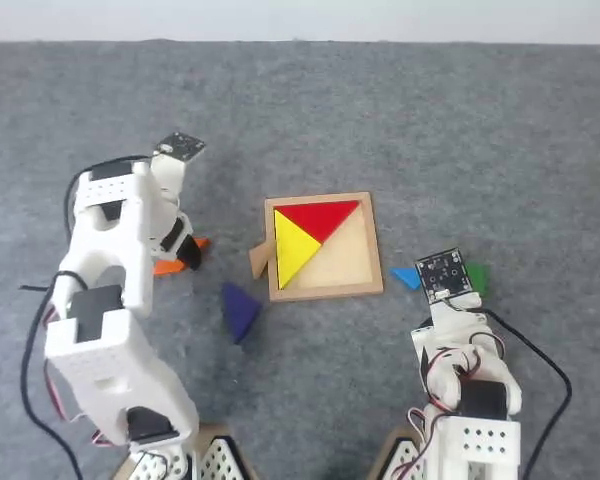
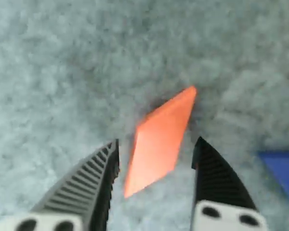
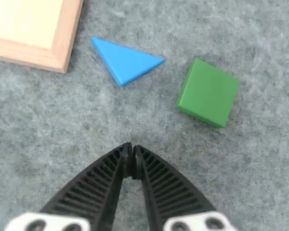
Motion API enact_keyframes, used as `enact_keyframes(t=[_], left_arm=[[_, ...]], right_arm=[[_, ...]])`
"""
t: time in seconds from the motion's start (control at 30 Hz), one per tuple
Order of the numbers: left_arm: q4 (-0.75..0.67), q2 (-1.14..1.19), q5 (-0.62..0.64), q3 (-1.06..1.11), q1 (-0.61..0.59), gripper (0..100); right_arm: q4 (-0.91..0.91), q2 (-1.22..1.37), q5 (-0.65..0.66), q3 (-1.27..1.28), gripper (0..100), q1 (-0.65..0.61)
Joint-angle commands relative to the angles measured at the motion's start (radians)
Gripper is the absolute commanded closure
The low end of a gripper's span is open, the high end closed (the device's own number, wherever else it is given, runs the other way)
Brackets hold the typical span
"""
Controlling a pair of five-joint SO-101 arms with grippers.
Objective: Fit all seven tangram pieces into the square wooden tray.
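Observation:
The square wooden tray (image 1: 373,250) lies mid-table with a red triangle (image 1: 320,217) and a yellow triangle (image 1: 294,249) inside it. An orange parallelogram (image 2: 159,140) lies on the carpet left of the tray. My left gripper (image 2: 157,143) is open, one finger on each side of it with a gap to each. Right of the tray lie a light blue triangle (image 3: 125,63) and a green square (image 3: 208,92). My right gripper (image 3: 130,148) is shut on nothing, over bare carpet short of both pieces.
A tan wooden piece (image 1: 259,259) leans against the tray's left edge. A dark blue triangle (image 1: 242,310) lies in front of the tray's left corner, and its tip (image 2: 282,168) lies beside the left gripper. Grey carpet covers the table.

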Motion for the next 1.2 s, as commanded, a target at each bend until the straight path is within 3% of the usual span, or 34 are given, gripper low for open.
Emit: enact_keyframes(t=[0.0, 0.17, 0.73, 0.93, 1.17], left_arm=[[-0.012, 0.055, -0.015, -0.008, 0.009, 82], [0.091, 0.095, -0.017, -0.059, 0.017, 97], [0.184, -0.147, 0.115, -0.044, 0.219, 98], [0.184, -0.152, 0.118, -0.042, 0.198, 96], [0.206, -0.152, 0.120, 0.038, 0.186, 81]], right_arm=[[0.002, -0.012, 0.009, 0.015, 99.1, -0.002], [0.002, -0.012, 0.009, 0.015, 99.1, -0.002], [0.002, -0.012, 0.009, 0.015, 99.1, -0.002], [0.002, -0.012, 0.009, 0.015, 99.1, -0.002], [0.002, -0.012, 0.009, 0.015, 99.1, -0.002]])
